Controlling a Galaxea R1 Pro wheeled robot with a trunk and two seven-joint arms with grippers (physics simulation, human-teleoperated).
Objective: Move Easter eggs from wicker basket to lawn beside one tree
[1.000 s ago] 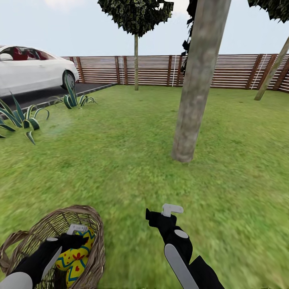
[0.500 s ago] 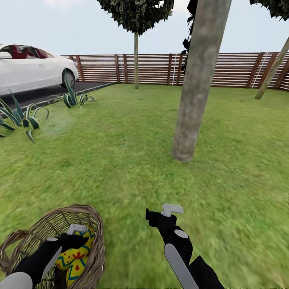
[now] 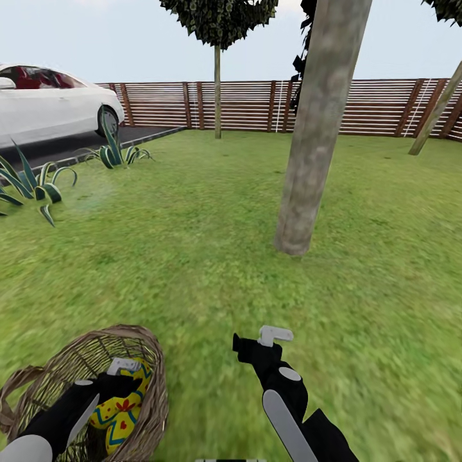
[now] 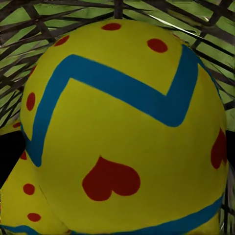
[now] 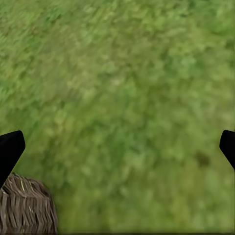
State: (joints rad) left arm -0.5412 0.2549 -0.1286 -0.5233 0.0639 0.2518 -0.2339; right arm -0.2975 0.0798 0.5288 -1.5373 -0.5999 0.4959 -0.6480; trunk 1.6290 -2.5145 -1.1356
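Head view: the wicker basket (image 3: 151, 359) — loosely woven light-brown twigs under a thick braided rim — sits on the mottled green lawn (image 3: 192, 256) at the robot's left, partly cut off by the picture's edge. Inside lie the Easter eggs (image 3: 122, 410), smooth yellow ovals with blue zigzags and red marks; all three can be made out, the black left arm partly covering them. The left end effector (image 3: 123, 367) reaches down into the basket just above the eggs, and whether it is released or clenched cannot be told. In the left wrist view one egg (image 4: 127, 127) sits very close, with a red heart on it and basket weave behind. The right end effector (image 3: 274, 335) hovers over bare grass beside the basket, its dark fingertips (image 5: 10, 149) spread wide — released. Ahead stands the thick, mottled grey-brown tree (image 3: 314, 141), its crown cut off.
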